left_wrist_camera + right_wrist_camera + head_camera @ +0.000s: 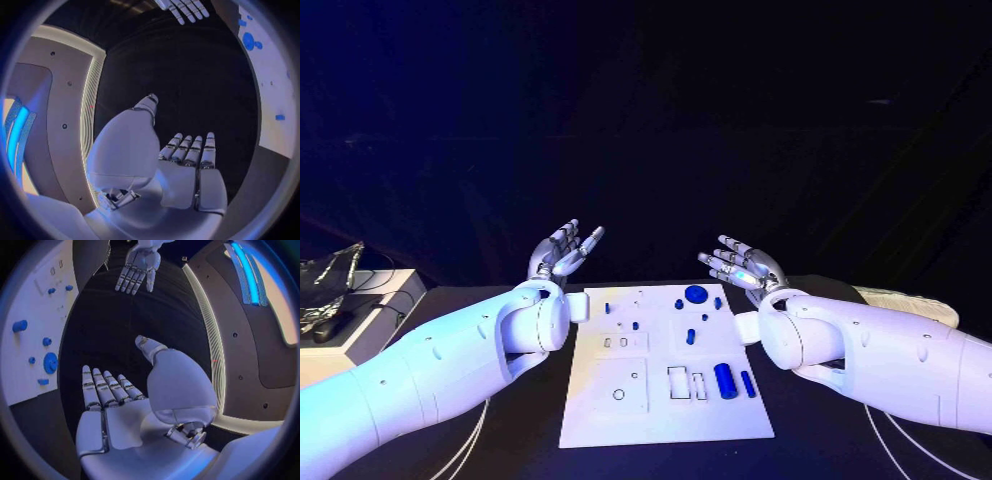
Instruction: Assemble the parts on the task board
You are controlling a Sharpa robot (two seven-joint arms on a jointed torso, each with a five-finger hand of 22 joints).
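The white task board (661,415) lies flat in the middle of the black table, with small blue parts on it. A round blue disc (695,294) sits near its far edge, and a blue cylinder (724,380) and a thin blue bar (749,384) lie toward its right side. My left hand (565,250) is raised beyond the board's far left corner, fingers apart, holding nothing. My right hand (741,266) is raised beyond the far right corner, palm facing inward, fingers spread and empty. The left wrist view shows the left hand (187,175) open beside the board (272,90); the right wrist view shows the right hand (125,415) open.
A white box with dark gear (343,300) stands at the table's left edge. A pale object (913,300) lies at the far right of the table. In the right wrist view the left hand (139,267) shows across the dark table, and the board (34,330) lies beside it.
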